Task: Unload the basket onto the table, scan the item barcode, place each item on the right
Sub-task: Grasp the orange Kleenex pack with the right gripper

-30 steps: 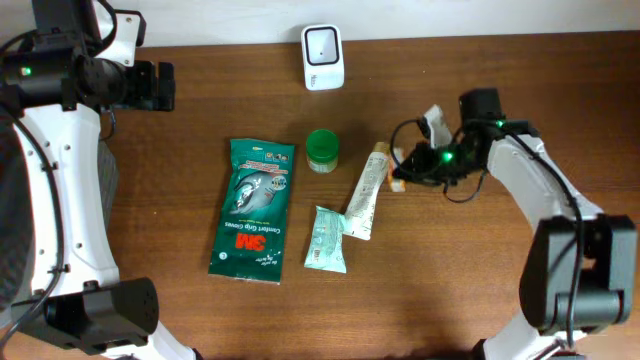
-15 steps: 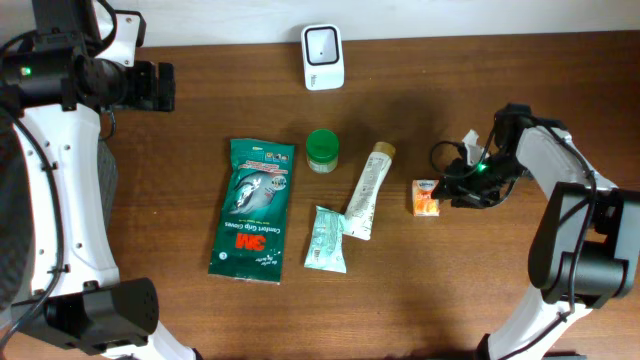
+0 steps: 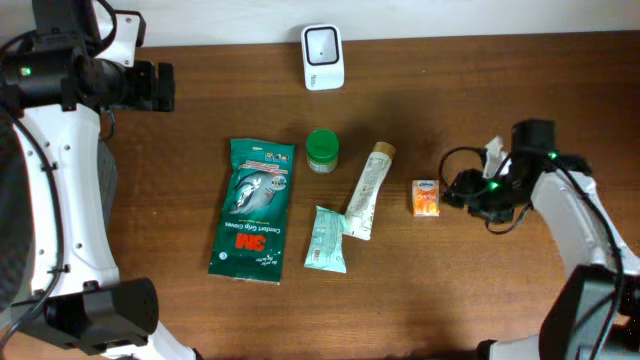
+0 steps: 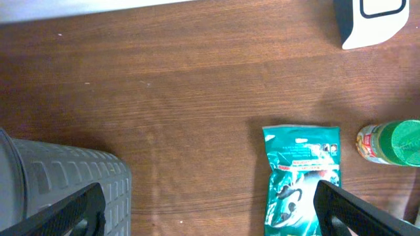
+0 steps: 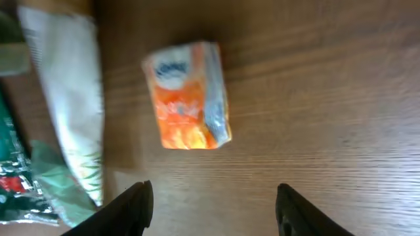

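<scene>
A dark brown desk (image 3: 150, 300) with a fine, straight wood grain fills the view. At its far middle stands a white scanner (image 3: 323, 57), a rounded box with a dark window.

The small tissue pack (image 3: 427, 197) lies flat right of centre. It is a soft rectangular block in glossy orange wrap with a white end. It sits alone on bare wood, apart from the tube (image 3: 368, 190) on its left. The right end effector (image 5: 213, 203) is just to its right. Its two dark fingers are spread partway and grip nothing (in the wrist view the pack lies beyond the tips, not between them).

The tube is pale and flattened, lying slantwise with its cap at the far end. Its near end touches a crinkled light-green sachet (image 3: 326, 240). Further left are a round jar with a green lid (image 3: 322, 150) and a long, shiny green glove packet (image 3: 253, 209).

The left end effector (image 4: 209, 190) hangs over the far left of the desk, spread wide and empty. A grey ribbed basket (image 4: 59, 187) shows below it.
</scene>
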Available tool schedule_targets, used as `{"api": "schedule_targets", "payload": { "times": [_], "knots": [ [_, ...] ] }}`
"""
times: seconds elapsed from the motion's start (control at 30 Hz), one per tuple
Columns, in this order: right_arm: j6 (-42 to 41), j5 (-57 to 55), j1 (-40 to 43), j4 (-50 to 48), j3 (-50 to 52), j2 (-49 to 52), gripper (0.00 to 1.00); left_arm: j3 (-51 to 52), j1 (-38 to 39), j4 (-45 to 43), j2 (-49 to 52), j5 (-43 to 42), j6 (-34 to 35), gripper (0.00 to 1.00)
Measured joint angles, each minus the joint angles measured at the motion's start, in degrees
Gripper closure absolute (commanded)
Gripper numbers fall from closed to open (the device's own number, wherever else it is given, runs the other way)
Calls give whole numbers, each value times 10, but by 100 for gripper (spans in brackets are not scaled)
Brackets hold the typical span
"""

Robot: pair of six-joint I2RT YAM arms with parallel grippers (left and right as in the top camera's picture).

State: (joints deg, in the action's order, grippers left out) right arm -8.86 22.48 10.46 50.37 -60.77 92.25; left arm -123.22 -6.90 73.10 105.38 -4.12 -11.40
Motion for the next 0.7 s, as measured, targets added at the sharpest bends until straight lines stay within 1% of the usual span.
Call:
{"api": "schedule_targets", "payload": {
  "times": [0.1, 0.2, 0.23, 0.3, 0.33, 0.4, 0.43, 0.47, 0.5, 0.6, 0.67, 0.7],
  "knots": [
    [-7, -2, -39, -61, 10, 59, 43, 0, 0, 0, 0, 0, 0, 1],
    [-19, -2, -50, -91, 11, 114, 54, 0, 0, 0, 0, 0, 0, 1],
    [-19, -2, -50, -100, 11, 118, 60, 0, 0, 0, 0, 0, 0, 1],
    [-25, -5, -50, -114, 11, 122, 63, 0, 0, 0, 0, 0, 0, 1],
    [-26, -6, -50, -116, 11, 123, 66, 0, 0, 0, 0, 0, 0, 1],
    [-27, -6, -50, -113, 10, 124, 65, 0, 0, 0, 0, 0, 0, 1],
    [-28, -7, -50, -99, 7, 125, 60, 0, 0, 0, 0, 0, 0, 1],
    [-27, -8, -50, -77, -2, 128, 60, 0, 0, 0, 0, 0, 0, 1],
    [-25, -12, -50, -35, -20, 132, 59, 0, 0, 0, 0, 0, 0, 1],
    [-25, -17, -50, 20, -74, 135, 59, 0, 0, 0, 0, 0, 0, 1],
    [-25, -35, -50, 26, -73, 136, 60, 0, 0, 0, 0, 0, 0, 1],
    [-25, -38, -50, 23, -72, 136, 63, 0, 0, 0, 0, 0, 0, 1]
  ]
}}
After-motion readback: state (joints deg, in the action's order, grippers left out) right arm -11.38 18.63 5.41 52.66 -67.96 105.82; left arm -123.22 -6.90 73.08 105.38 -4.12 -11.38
